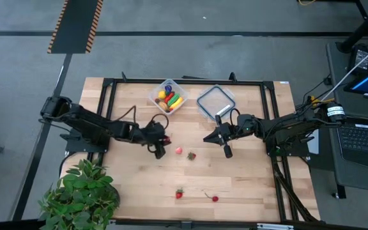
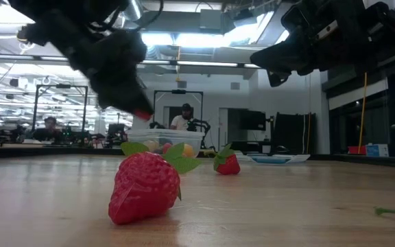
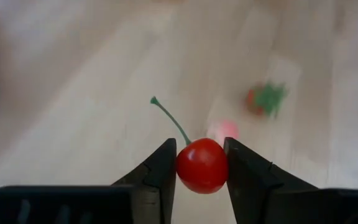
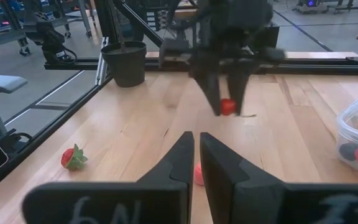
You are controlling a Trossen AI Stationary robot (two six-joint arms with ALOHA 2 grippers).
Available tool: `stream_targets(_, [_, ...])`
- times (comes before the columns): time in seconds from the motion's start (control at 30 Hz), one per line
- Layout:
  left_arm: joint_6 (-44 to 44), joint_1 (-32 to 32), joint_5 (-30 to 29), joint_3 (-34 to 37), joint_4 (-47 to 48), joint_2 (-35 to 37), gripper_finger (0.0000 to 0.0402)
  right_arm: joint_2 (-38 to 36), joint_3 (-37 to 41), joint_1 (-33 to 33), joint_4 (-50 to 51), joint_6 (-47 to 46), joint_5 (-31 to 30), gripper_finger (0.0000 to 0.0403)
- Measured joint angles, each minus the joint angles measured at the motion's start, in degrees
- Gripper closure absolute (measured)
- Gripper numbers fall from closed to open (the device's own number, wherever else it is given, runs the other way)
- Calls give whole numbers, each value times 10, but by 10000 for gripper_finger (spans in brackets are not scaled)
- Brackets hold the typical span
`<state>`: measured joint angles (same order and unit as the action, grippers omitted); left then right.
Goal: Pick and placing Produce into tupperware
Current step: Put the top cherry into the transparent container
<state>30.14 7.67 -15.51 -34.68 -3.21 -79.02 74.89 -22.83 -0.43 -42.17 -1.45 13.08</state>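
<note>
Clamped in left tool [image 3: 201, 163], 1 cherry [image 3: 201, 165] hangs above open tabletop [image 3: 92, 93].

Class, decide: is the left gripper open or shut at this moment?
Shut on a small red cherry with a green stem: the left gripper presses it from both sides, above the wooden table.

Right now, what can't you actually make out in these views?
- Pieces in the tupperware: too small in the high view to name each; in the low view the strawberry blocks the tub.
- Pink piece: blurred in the left wrist view, half hidden by the right hand in its own view.
</note>
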Motion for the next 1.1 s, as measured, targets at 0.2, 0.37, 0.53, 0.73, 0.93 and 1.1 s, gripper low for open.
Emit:
stream_targets(0.2, [-103, -53, 39, 0, -136, 0, 297, 0, 0, 0, 0, 0, 0, 372])
stream_targets(0.37, [-154, -82, 84, -1, -186, 0, 297, 0, 0, 0, 0, 0, 0, 372])
stream_targets(0.53, [-186, -103, 133, -1, -240, 0, 297, 0, 0, 0, 0, 2, 0, 372])
stream_targets(0.73, [-209, -124, 211, -1, -306, -4, 297, 0, 0, 0, 0, 2, 0, 372])
stream_targets(0.93, [-221, -126, 213, -1, -304, -5, 297, 0, 0, 0, -1, 4, 0, 372])
stream_targets(1.1, [-233, -126, 234, -1, -328, -5, 297, 0, 0, 0, -4, 4, 0, 372])
